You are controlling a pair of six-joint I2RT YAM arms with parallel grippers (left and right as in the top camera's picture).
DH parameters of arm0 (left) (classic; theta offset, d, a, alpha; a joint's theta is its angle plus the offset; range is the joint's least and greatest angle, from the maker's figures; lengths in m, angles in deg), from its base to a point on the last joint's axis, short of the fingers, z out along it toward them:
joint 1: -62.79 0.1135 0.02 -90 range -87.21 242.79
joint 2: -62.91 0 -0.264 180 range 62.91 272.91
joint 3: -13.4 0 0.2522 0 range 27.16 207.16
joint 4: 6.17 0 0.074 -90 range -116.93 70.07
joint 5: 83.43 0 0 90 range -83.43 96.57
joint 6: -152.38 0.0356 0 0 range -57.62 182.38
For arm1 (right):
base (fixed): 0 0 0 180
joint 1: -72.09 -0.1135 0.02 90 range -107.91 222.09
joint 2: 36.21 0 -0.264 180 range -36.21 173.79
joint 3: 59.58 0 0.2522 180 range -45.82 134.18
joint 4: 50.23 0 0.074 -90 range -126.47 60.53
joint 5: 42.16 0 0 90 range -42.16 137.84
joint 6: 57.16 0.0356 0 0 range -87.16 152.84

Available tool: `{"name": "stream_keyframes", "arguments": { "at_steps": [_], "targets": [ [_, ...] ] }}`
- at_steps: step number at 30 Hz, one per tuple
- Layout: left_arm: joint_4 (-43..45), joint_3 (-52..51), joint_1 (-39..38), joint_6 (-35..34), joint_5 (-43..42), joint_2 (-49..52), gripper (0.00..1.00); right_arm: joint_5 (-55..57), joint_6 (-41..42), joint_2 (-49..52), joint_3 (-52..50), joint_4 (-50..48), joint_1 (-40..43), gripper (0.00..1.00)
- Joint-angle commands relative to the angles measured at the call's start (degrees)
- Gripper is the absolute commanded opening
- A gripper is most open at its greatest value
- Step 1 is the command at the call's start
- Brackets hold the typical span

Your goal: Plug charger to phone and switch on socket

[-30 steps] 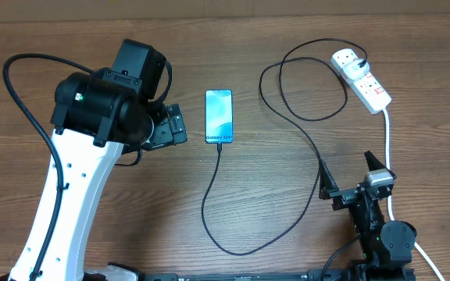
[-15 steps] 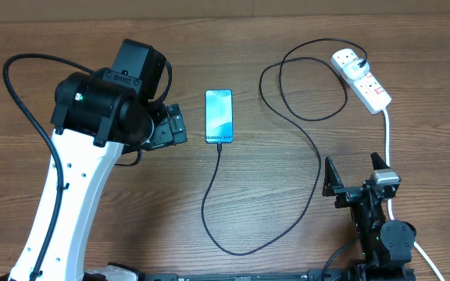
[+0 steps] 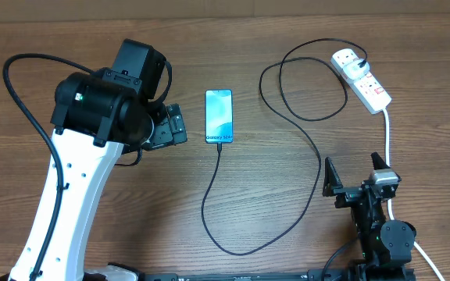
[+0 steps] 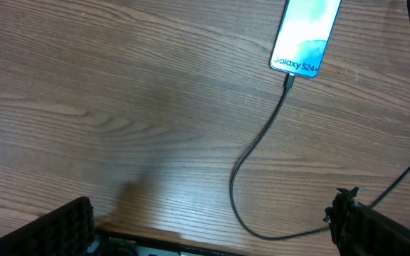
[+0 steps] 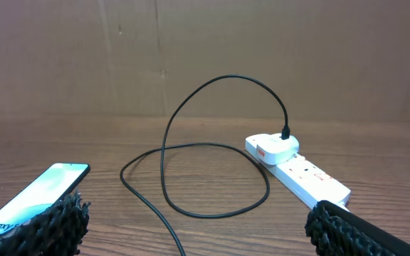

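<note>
Toward the upper right of the overhead frame lies the socket (image 3: 369, 87), with the charger (image 5: 226, 77) adapter already seated in its far end. At upper centre the phone (image 3: 219, 116) lies flat, and the cable tip meets its lower short edge, so I judge the plugging done and the switch the step left.

My right claw (image 3: 352, 168) sits at the lower right with its fingers spread wide and holding nothing. It is well apart from the socket. The left claw (image 3: 176, 125) is also spread and empty, just left of the phone.

To do this well, I would bring the right claw's fingers together first, so that one narrow tip does the pressing. I would approach from above and come down squarely on the rocker next to the adapter. The red markings show where the switches are, but I cannot tell their position from here.

The white cord (image 3: 387, 133) runs right past that arm, and the black loop lies between, so I would travel high to avoid dragging either.
</note>
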Motion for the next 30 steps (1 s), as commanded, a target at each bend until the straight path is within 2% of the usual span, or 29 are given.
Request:
{"name": "stream_keyframes", "arguments": {
  "at_steps": [1, 25, 30],
  "targets": [
    [-0.1, 0.1, 0.3, -0.3, 0.1, 0.1, 1.00, 0.5, -0.4, -0.6, -0.6, -0.5, -0.3, 1.00],
    [-0.1, 0.1, 0.3, -0.3, 0.1, 0.1, 1.00, 0.5, -0.4, -0.6, -0.6, -0.5, -0.3, 1.00],
    [-0.7, 0.1, 0.3, 0.0, 2.6, 0.1, 1.00, 0.5, -0.4, -0.6, -0.6, -0.5, -0.3, 1.00]
  ]
}}
